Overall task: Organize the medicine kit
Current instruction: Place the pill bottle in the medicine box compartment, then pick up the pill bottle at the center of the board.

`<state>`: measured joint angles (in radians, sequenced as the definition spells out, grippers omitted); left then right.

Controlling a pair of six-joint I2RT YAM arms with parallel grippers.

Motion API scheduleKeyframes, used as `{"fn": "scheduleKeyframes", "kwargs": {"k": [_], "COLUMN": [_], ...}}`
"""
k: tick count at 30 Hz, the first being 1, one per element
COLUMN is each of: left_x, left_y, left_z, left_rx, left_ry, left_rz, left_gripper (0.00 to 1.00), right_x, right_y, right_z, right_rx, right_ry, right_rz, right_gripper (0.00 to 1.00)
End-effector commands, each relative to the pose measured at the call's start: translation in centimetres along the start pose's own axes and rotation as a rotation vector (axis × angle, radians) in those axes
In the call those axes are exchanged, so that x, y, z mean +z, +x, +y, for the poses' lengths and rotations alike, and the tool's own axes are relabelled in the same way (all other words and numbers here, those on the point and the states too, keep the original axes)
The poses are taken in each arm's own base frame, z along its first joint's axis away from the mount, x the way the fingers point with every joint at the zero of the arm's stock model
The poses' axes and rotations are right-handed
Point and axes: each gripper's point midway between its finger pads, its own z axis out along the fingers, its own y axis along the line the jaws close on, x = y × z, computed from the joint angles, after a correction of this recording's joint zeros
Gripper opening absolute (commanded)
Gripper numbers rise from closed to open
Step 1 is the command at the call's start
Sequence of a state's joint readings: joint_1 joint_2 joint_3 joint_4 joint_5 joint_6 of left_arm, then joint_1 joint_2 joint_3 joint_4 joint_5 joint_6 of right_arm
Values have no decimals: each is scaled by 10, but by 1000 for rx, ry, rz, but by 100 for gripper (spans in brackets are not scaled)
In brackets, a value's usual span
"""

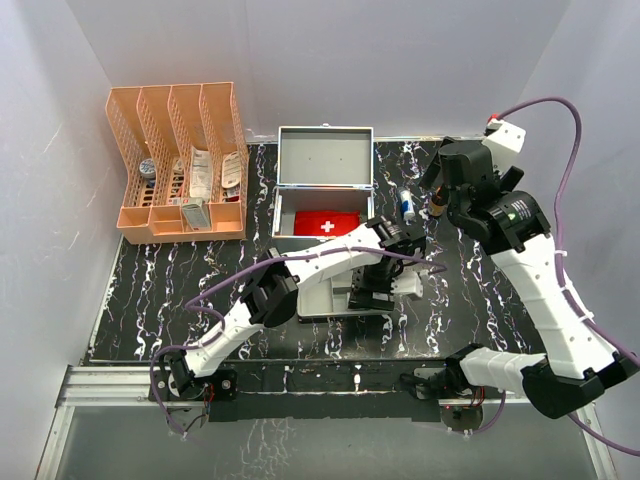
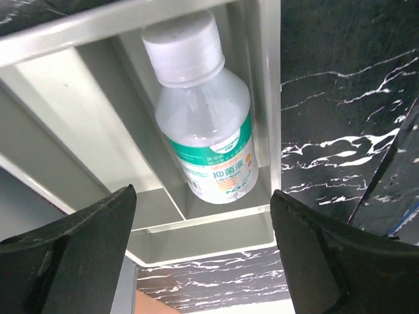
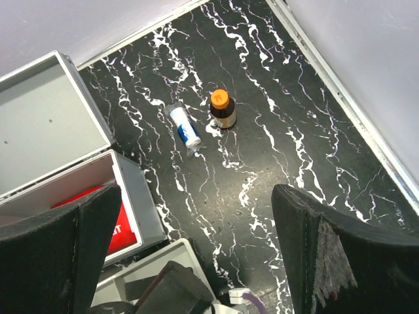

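The medicine kit (image 1: 325, 160) stands open just beyond and to the left of the left gripper (image 2: 203, 193), its long axis running side to side across the black marbled table (image 3: 294, 131). Its lid is thrown back away from the arms and its opening faces up, with a flat red pouch with a white cross (image 1: 328, 225) lying in the base. The left gripper hangs spread wide and empty over a grey divided tray (image 2: 85, 111). Directly beneath it a clear bottle (image 2: 206, 124) with a white cap and a green-and-orange label lies on its side in a narrow compartment, cap away from the fingers. The right gripper (image 3: 196, 196) is raised above the table, also gaping wide and empty; the kit sits off to its left. Ahead of it a small brown bottle with an orange cap (image 3: 223, 111) stands upright, just beside a blue-and-white tube (image 3: 184, 131) lying flat.
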<state>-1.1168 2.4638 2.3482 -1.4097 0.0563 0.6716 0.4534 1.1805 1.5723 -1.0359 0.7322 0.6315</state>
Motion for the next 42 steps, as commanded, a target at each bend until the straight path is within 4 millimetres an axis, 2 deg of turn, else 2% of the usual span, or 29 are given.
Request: {"fn": "scheduleKeyframes", "kwargs": {"k": [1, 6, 9, 11, 13, 16, 19, 22, 23, 25, 26, 28, 34, 35, 42], "left_x": [-40, -78, -107, -120, -132, -152, -169, -188, -191, -192, -191, -191, -185, -184, -181], "left_y": [-16, -25, -19, -9, 5, 36, 64, 83, 88, 97, 101, 110, 125, 127, 137], "left_z": [-1, 4, 8, 11, 15, 31, 42, 47, 46, 44, 42, 38, 30, 29, 30], "left_rx": [-61, -144, -237, -298, -333, -416, -481, -515, -521, -537, -546, -565, -565, -565, -563], "left_ry": [-67, -176, -236, -259, -287, -345, -416, -489, -500, -510, -508, -506, -489, -486, -466], "left_rz": [-130, -300, -410, -450, -468, -516, -549, -598, -604, -606, -609, -620, -635, -634, -638], "left_gripper": [82, 84, 85, 89, 98, 99, 99, 99, 99, 99, 99, 99, 99, 99, 99], "right_x": [8, 16, 28, 40, 55, 83, 124, 157, 173, 188, 186, 188, 197, 198, 207], "right_y": [-10, -24, -33, -37, -44, -52, -50, -42, -31, -18, -21, -13, 28, 39, 77], "right_z": [9, 34, 49, 59, 68, 78, 73, 55, 49, 38, 35, 28, 3, 0, -14], "right_rx": [-50, -95, -134, -176, -198, -208, -194, -133, -114, -76, -52, -16, -5, -18, -69], "right_ry": [-19, -99, -128, -151, -170, -181, -130, -79, -52, -14, -10, -10, 38, 41, 46], "right_rz": [-17, -17, -26, -25, -29, -8, 46, 97, 125, 130, 90, 31, -49, -47, -88], "right_gripper": [98, 98, 98, 98, 96, 94, 94, 93, 93, 94, 94, 94, 96, 97, 98]}}
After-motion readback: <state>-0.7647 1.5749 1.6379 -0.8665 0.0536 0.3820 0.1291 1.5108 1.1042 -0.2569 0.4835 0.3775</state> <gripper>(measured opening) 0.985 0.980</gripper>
